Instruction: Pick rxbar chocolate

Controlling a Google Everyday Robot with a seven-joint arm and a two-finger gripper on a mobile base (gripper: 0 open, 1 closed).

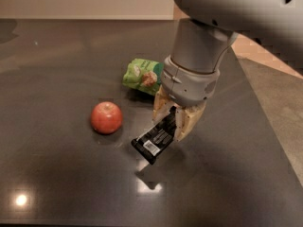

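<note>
At the far left of the dark table [57, 56] I see a small bright spot of light [20, 200], reflected near the front edge. Further right a red apple [106, 117] stands alone on the table. Behind it and to the right lies a crinkled green snack bag [141, 76], with one end hidden by the wrist of the arm.

Then comes the rxbar chocolate [155, 140]. It is tilted: the upper end sits between the fingers, and the lower end, with the white barcode patch, points down and to the left. A dark shadow lies on the table under it. The bar seems lifted a little, though I cannot be fully sure.

The gripper [174, 123] is to the right of the apple and just in front of the green snack bag, pointing down. Its tan fingers [191, 119] grasp the upper end of the bar, one on each side. Above it the thick grey arm [199, 60] goes up and to the right, out of view. At the far right the table ends and a lighter floor [284, 103] shows.
</note>
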